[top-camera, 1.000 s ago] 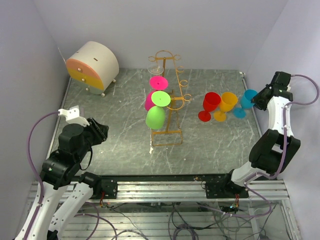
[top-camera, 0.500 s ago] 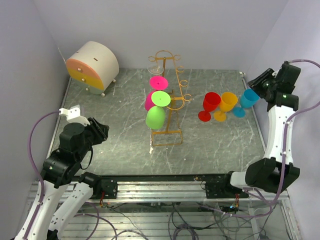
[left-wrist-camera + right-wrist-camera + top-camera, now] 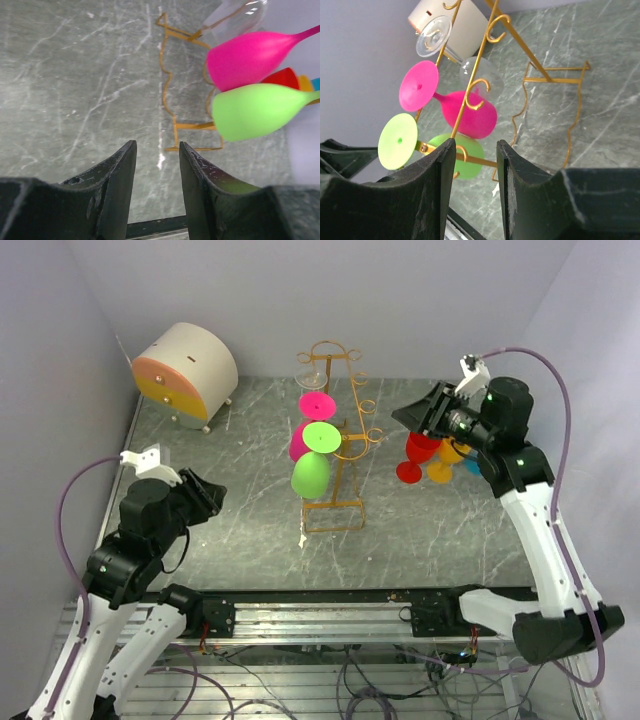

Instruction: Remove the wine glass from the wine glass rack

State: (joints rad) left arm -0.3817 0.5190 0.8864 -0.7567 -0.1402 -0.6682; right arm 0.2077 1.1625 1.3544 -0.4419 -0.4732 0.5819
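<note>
While the left gripper (image 3: 156,150) barely shifts, jaws parted and empty, the right gripper (image 3: 472,145) has swung in from the far right edge. It now hangs above the red glass (image 3: 422,445) and orange glass (image 3: 456,443), which stand below and behind it, and points at the wine glass rack (image 3: 340,472). Its jaws have spread wider, with nothing between them. Judgement: pick beginning. Ahead of both grippers three glasses hang bowl-down, tilted, on the rack's arms: green wine glass (image 3: 255,111) lowest, pink wine glass (image 3: 250,59) above it, clear wine glass (image 3: 434,35) topmost. Rack: thin golden wire, upright, small loops, rectangular base frame.
</note>
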